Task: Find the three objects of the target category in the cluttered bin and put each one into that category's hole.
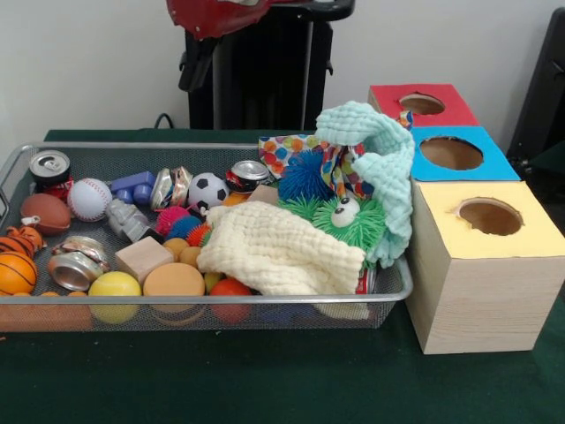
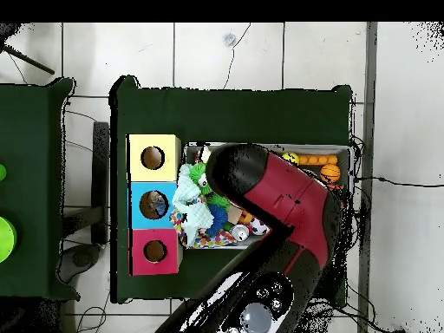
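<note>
The silver wire-mesh bin (image 1: 203,300) lies on the green table, full of clutter. One crushed clear plastic bottle (image 1: 128,219) lies left of centre among the balls, with a blue piece (image 1: 134,186) just behind it. No other clear bottle shows; cloths cover the bin's right half. Only a red part of my arm (image 1: 221,13) and a black gripper finger show at the top of the front view. In the overhead view the red and black arm (image 2: 277,204) reaches over the bin (image 2: 347,154) and hides most of it. The gripper itself shows only in part.
Red (image 1: 422,104), blue (image 1: 452,152) and yellow (image 1: 490,216) boxes with round holes stand right of the bin. Metal cans (image 1: 50,168), balls, wooden blocks, a cream cloth (image 1: 278,252), a mint cloth (image 1: 380,168) and fuzzy toys fill the bin.
</note>
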### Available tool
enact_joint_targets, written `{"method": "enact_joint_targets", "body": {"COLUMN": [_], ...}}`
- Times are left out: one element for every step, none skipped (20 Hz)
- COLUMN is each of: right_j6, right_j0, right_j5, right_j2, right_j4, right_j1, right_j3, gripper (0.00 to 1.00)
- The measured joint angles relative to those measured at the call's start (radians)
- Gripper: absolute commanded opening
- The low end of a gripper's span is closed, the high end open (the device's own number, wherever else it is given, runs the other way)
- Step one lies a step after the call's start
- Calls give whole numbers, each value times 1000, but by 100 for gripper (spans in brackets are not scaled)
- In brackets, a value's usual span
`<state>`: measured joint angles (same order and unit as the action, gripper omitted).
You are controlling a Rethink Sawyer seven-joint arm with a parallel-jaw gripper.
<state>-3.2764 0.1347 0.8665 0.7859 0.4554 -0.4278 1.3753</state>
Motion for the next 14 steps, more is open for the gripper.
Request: {"method": "enact_joint_targets", "body": {"right_j6": [0,0,0,0,0,0,0,0,0,0,0,0,0,0], "right_j0": [-4,-8,-12,-16,-18,-22,-24,-26,-27,-29,-30,-31,-32,-36], "right_j5": [-2,-6,-11,-18,-24,-43,-56,-77,-93,-109,-121,-131,-148,-176], "right_j2": [-12,-23,-34,-45,-51,-62,-68,-76,-82,-88,-92,-96,-102,-114], "right_j4": [0,0,0,0,0,0,0,0,-1,-1,-1,-1,-1,-1], "right_j1": [-3,-7,-9,-11,-12,-11,-11,-12,-12,-13,-13,-13,-13,-13], "right_j3": [1,2,2,3,4,7,10,15,20,24,27,29,33,39], "gripper": [0,0,0,0,0,0,0,0,0,0,0,0,0,0]}}
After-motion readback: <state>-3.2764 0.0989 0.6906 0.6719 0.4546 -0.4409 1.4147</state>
